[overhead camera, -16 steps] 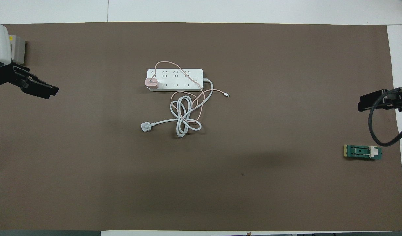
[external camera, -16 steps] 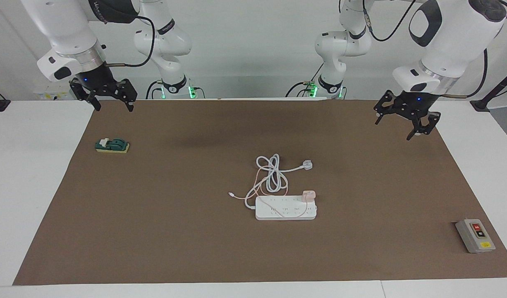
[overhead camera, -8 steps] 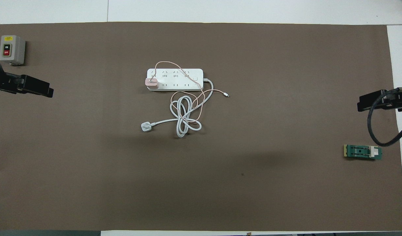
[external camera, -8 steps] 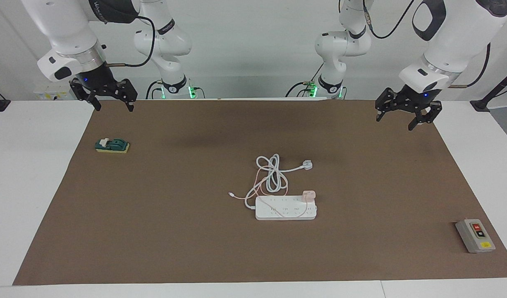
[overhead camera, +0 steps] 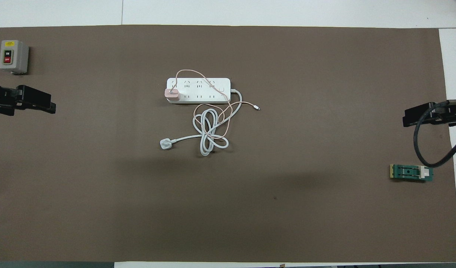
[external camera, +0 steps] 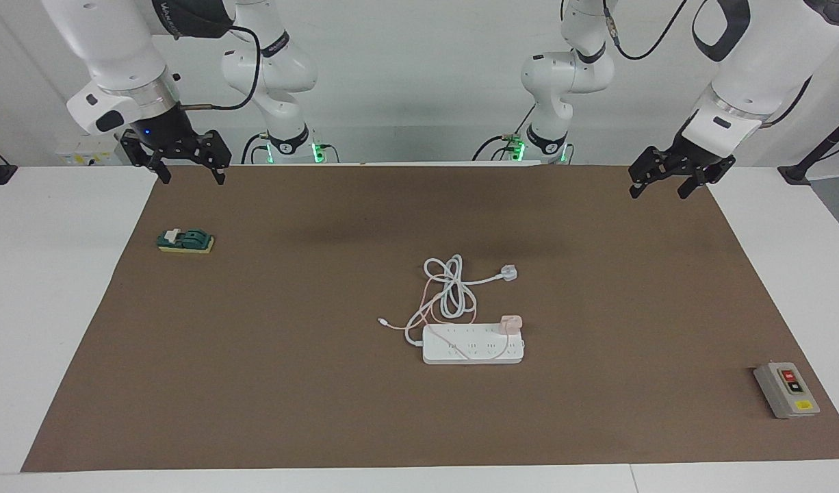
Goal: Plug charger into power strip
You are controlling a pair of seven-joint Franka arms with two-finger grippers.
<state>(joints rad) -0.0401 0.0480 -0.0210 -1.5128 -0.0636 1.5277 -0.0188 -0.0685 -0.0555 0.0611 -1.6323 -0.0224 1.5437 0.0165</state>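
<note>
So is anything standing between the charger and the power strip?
Nothing visible: the charger already sits on the power strip, at its end toward the left arm. Both grippers hang over the mat's ends, holding nothing.

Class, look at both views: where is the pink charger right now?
The charger sits on the strip, at the strip's end toward the left arm, on its edge nearer the robots. The white plug lies nearer the robots; neither hand touches it.

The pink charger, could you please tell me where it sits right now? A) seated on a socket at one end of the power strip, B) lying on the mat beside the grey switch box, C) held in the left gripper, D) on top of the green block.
A: the charger sits on the power strip at its end toward the left arm, with both grippers raised far away at the table's ends.
</note>
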